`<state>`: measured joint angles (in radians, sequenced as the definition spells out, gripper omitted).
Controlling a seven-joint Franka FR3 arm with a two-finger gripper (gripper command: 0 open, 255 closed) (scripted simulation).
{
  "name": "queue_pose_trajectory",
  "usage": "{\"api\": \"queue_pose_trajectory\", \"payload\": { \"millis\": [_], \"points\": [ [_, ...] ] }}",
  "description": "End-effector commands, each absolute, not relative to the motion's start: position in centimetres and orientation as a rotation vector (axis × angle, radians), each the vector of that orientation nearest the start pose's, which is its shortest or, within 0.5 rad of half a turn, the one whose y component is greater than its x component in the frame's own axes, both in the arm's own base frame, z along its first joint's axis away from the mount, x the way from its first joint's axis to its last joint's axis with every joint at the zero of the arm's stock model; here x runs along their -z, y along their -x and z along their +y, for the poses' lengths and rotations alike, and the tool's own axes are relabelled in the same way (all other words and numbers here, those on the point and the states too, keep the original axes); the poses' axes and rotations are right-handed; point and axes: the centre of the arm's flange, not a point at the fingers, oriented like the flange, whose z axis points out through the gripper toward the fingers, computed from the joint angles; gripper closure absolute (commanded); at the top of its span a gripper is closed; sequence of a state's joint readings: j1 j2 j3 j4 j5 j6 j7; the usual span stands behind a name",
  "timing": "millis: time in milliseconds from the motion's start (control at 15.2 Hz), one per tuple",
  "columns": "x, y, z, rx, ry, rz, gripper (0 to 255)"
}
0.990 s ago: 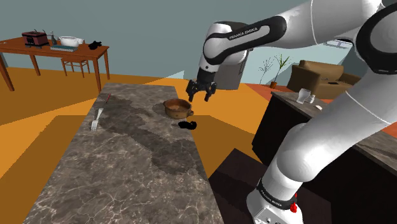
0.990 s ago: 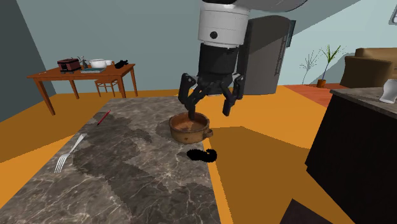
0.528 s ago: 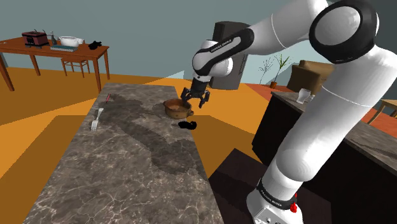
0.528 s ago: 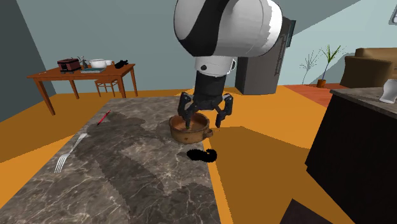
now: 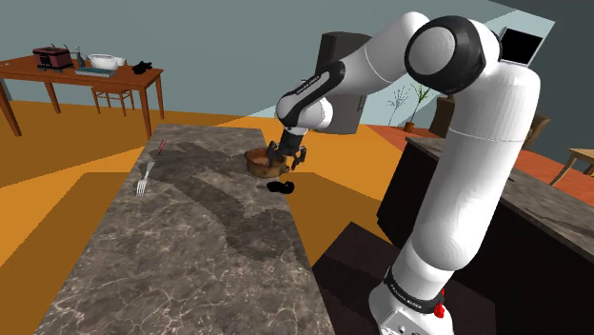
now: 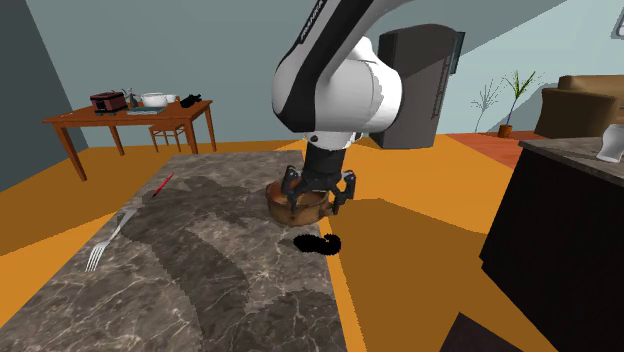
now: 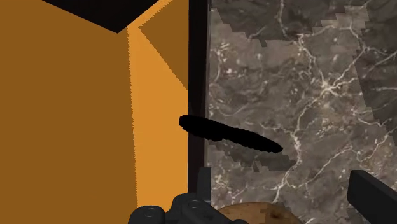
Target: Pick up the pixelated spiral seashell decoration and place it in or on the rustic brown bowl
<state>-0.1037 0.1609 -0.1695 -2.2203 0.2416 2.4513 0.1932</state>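
The seashell decoration (image 5: 281,187) (image 6: 317,243) is drawn as a flat black elongated shape. It lies on the marble table's edge, just in front of the brown bowl (image 5: 261,162) (image 6: 296,207). My black gripper (image 5: 286,157) (image 6: 318,190) hangs low over the bowl's rim with its fingers spread apart, and nothing is gripped between them. In the wrist view the seashell (image 7: 229,135) lies ahead of the open gripper (image 7: 286,191), across the table's edge. A sliver of the bowl (image 7: 254,213) sits between the fingers (image 7: 202,181).
A fork (image 5: 144,178) (image 6: 108,242) and a thin red stick (image 5: 162,146) (image 6: 162,186) lie on the marble table (image 5: 200,247) toward the shoulder view's left. A wooden table (image 5: 81,76) with kitchenware stands at the back. A dark counter (image 5: 457,181) flanks the right.
The arm has swung over and the gripper has come down from well above the bowl to its rim, staying open. The seashell and the bowl have not moved.
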Motion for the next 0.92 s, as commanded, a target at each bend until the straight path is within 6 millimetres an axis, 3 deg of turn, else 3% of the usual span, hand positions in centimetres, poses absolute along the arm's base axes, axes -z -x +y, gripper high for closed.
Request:
{"api": "queue_pose_trajectory", "payload": {
  "millis": [0,264,792,858],
  "points": [
    [-30.0,-53.3,-14.7,0.121,2.852,0.956,0],
    [-27.7,-53.6,-14.5,0.121,2.852,0.956,0],
    [-27.7,-53.6,-14.5,0.121,2.852,0.956,0],
    [-27.7,-53.6,-14.5,0.121,2.852,0.956,255]
  ]
}}
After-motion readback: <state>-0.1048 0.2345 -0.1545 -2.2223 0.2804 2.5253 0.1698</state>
